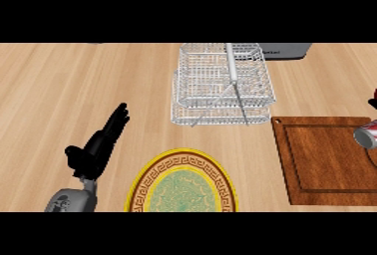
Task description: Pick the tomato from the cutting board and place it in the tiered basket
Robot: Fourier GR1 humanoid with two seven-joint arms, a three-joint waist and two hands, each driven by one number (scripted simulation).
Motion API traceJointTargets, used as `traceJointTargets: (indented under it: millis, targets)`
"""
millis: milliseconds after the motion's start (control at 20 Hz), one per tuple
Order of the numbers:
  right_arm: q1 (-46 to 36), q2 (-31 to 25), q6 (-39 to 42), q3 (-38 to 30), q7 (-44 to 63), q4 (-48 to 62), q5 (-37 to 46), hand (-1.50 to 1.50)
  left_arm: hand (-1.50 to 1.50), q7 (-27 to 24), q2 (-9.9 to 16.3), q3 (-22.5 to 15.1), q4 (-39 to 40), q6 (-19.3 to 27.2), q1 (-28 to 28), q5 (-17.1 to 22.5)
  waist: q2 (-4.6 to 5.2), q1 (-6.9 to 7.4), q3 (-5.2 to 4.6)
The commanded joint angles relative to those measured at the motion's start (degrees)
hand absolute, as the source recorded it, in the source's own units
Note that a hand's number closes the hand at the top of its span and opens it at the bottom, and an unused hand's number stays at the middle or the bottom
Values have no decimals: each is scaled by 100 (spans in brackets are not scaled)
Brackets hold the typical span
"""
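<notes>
The brown cutting board (324, 164) lies at the right with no tomato showing on its visible part. The white wire tiered basket (223, 82) stands at the back centre, and nothing shows in it. At the right edge only a black sliver of my right hand (374, 93) shows, with a small red patch (372, 103) against it that may be the tomato. A red and silver object pokes in at the board's right edge. My left hand (103, 142) rests open at the left, fingers straight and pointing away.
A round plate (182, 185) with a yellow patterned rim and green centre lies at the front centre, between my left hand and the board. A grey appliance (285, 50) stands behind the basket at the back right.
</notes>
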Motion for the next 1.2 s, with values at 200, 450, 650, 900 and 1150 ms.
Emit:
traceJointTargets:
  millis: [200,450,650,900,1150]
  targets:
    - [-1220,604,625,185,2299,-1130,-805,150,0,178,2,56,-210,7,39,0,2,32,1]
    - [-2787,893,193,758,3247,-188,-513,150,0,207,170,165,22,-221,-257,53,41,134,-1]
    - [-3453,1360,-126,1109,3832,326,-351,150,0,68,99,121,-44,-137,-147,-41,46,174,-1]
    - [-3875,1487,-381,1337,3527,1270,-241,150,0,-106,-171,-43,174,-5,-84,-212,56,146,2]
    - [-4502,1830,-867,1541,3456,2110,-28,150,0,55,89,188,48,-308,-162,28,58,162,3]
